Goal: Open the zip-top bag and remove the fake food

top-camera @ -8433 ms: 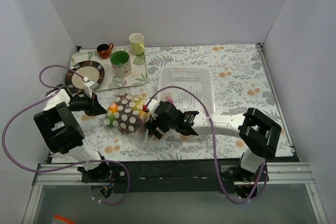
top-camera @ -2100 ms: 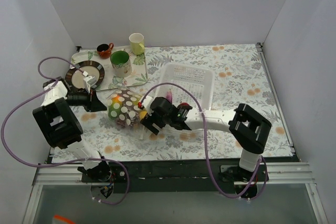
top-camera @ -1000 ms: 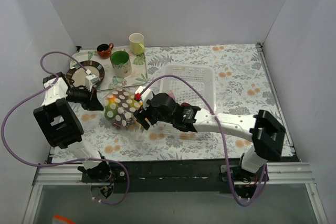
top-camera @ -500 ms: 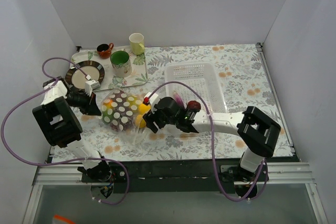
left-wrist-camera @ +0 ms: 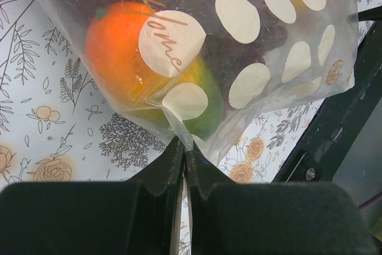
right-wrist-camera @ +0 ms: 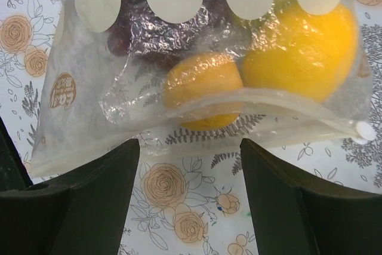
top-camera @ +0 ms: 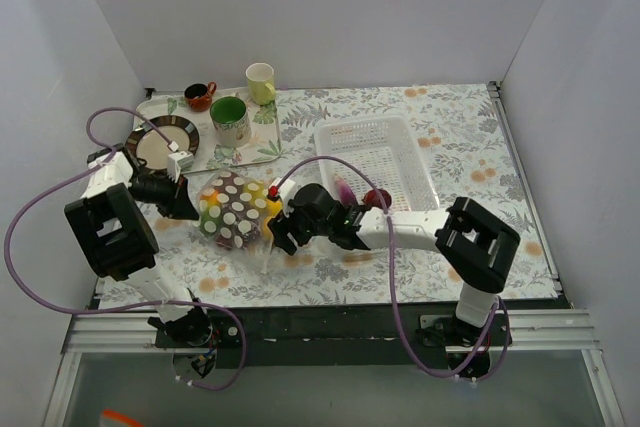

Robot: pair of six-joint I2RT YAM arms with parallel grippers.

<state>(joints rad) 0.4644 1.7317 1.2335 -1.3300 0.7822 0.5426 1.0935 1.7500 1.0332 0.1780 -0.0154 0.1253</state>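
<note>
1. A flower-printed tabletop (top-camera: 470, 147) is being framed by plain white walls. A tray (top-camera: 262, 152) of crockery is sitting at the far left and a white basket (top-camera: 400, 137) to the right of centre.
2. The zip-top bag (top-camera: 236, 209) is lying on the tabletop between the two arms. The fake food is being kept inside it — a lemon (right-wrist-camera: 298, 52) and an orange piece (right-wrist-camera: 203, 85) are being pressed against the film near the mouth.
3. The bag's left end is being gripped by the left gripper (top-camera: 190, 209). In the left wrist view its jaws are closed tight on a thin corner of the film, with nothing else between them.
4. The right gripper (top-camera: 280, 233) is being held wide open and empty, at the bag's right side.
5. The relation that matters is being shown by the right wrist camera. The zip strip (right-wrist-camera: 239, 103) is lying just ahead of the spread jaws, and its long axis is running crosswise to the approach — side to side across the gap. A white tab (right-wrist-camera: 363, 131) is sitting at its right end.
6. The strip appears to be parted, so the opening step is judged already done.
7. The right arm is the nearer one to the mouth, while the opposite end is being anchored by the left. A short advance, with one lip taken between the jaws, is likely being called for.
</note>
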